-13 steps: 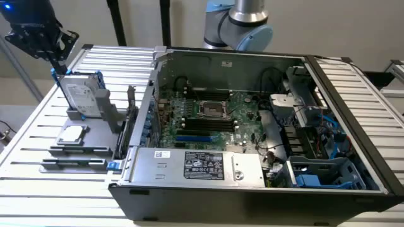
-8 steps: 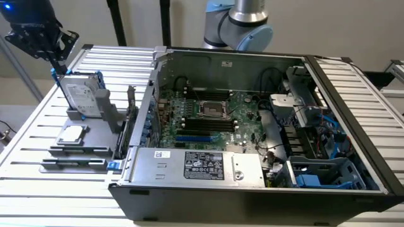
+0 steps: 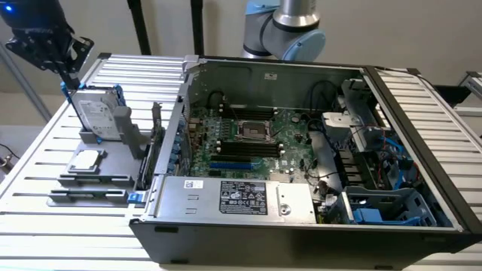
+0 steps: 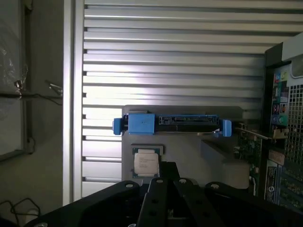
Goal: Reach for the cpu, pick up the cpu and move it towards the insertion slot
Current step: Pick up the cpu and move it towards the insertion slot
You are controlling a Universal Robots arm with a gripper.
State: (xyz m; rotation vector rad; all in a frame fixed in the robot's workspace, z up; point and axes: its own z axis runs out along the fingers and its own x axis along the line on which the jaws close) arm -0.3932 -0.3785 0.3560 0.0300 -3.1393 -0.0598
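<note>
Silvery and flat, the cpu [image 3: 84,160] lies on your bench's [image 3: 30,169] grey fixture [image 3: 94,179], beside the upright hard drive [image 3: 98,116] and well apart from the insertion slot [image 3: 252,131]. Your gripper [image 3: 68,76] hangs above the drive; it is closed on nothing. Reaching looks to be the step in hand, and it calls for clearing that drive.

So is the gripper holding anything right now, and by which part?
Nothing held. The gripper hangs above the hard drive; the cpu lies on its grey stand, untouched.
</note>
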